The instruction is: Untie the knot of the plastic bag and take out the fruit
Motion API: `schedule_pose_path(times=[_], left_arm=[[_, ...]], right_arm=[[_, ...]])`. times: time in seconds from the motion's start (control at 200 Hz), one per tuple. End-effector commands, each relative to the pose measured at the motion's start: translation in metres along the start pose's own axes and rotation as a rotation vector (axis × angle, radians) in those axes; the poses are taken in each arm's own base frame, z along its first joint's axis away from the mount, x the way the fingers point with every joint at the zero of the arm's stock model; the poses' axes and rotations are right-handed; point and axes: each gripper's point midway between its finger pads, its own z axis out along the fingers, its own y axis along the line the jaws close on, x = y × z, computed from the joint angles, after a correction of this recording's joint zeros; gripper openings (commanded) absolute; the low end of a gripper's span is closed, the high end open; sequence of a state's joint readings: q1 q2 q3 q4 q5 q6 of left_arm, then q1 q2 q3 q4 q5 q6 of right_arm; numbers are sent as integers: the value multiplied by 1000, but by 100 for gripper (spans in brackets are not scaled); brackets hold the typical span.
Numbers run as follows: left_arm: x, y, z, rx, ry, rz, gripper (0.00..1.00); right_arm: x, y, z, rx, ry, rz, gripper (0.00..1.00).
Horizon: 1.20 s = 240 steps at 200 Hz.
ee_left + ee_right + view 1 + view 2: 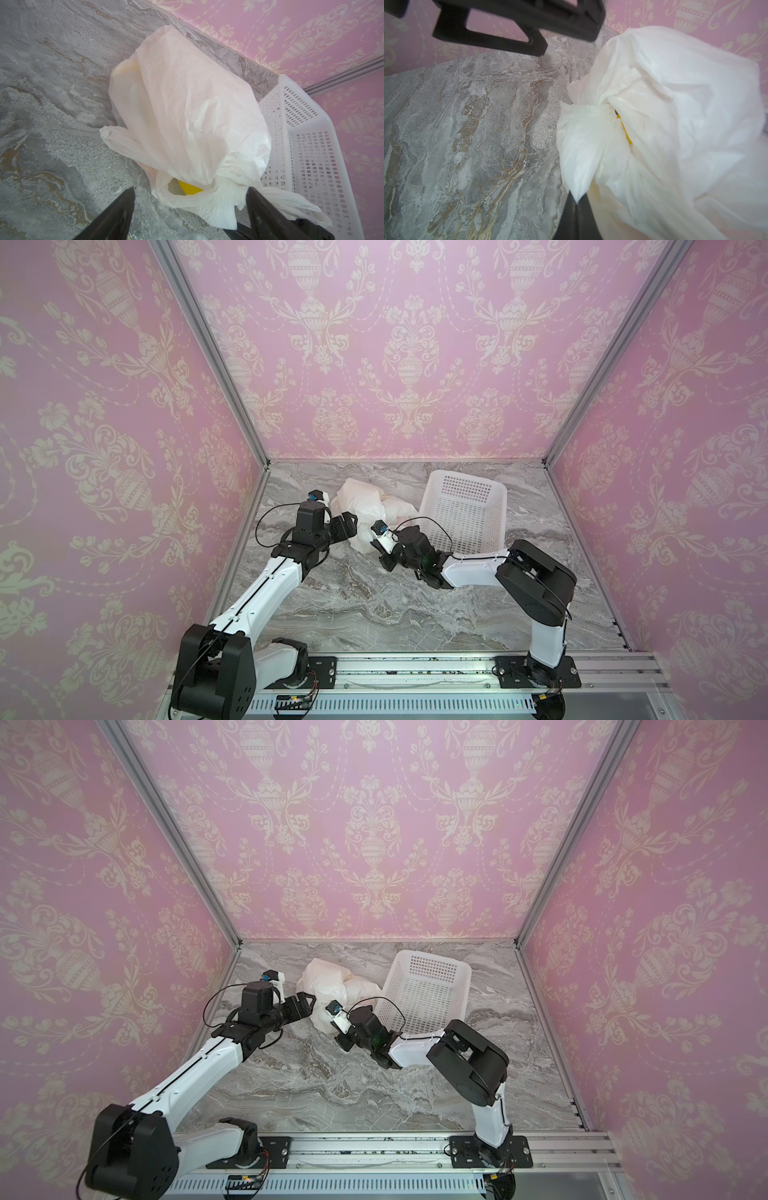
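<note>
The plastic bag (pixel 365 506) lies crumpled on the marble table (pixel 374 614), lumpy and closed by the knot (pixel 225 179). In the right wrist view the knot (pixel 604 101) is a bunched twist above a narrow gap. Yellow fruit (pixel 192 188) shows through an opening beside the knot, and a sliver of fruit (pixel 626 133) shows in that gap. The rest of the fruit is hidden in the bag. My left gripper (pixel 190 190) stands open, its fingers either side of the bag's knotted end. My right gripper (pixel 577 204) is shut on a white handle flap of the plastic bag (pixel 675 104).
A white perforated basket (pixel 465 510) stands upright just right of the bag, touching it. The pink back wall (pixel 415 364) stands close behind both. In both top views the two grippers (pixel 307 1006) (pixel 343 1038) meet at the bag's near side.
</note>
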<state>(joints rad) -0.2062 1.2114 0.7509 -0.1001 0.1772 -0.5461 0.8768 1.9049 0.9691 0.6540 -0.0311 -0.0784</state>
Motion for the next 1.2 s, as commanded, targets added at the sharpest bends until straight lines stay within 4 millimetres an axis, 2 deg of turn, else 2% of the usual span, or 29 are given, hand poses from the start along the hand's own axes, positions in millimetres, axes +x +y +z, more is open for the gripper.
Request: schedule_pose_path(times=[0.0,0.215,0.36,0.6,0.666,0.701,0.801,0.866,0.976,1.106,1.126,1.196], left_arm=[[-7,-7,5,19,-10,32,86],[-4,-12,15,54,8,39,79],[-9,-16,18,77,-8,47,77],[-8,-19,17,102,-20,37,76],[-7,-19,19,104,-13,35,66],[-5,-17,21,96,-8,31,58],[-2,-12,28,74,10,28,28],[-2,-6,30,42,15,24,0],[-7,5,23,-19,-28,29,0],[-25,15,-3,-99,-136,37,0],[-16,24,-4,-126,-127,35,0],[-20,27,-16,-143,-165,36,0]], right_arm=[[-44,9,-18,-48,-162,-33,0],[-41,15,-23,-65,-169,-20,0],[-42,20,-27,-62,-185,-33,0],[-37,34,-22,-85,-162,-49,0],[-35,38,-22,-81,-156,-64,0],[-35,37,-22,-70,-155,-71,0],[-39,37,-24,-62,-169,-69,0],[-39,38,-26,-68,-177,-70,0],[-38,35,-26,-44,-190,-73,0],[-33,26,-25,8,-188,-87,0],[-32,24,-25,20,-188,-90,0],[-32,16,-26,67,-193,-90,0]])
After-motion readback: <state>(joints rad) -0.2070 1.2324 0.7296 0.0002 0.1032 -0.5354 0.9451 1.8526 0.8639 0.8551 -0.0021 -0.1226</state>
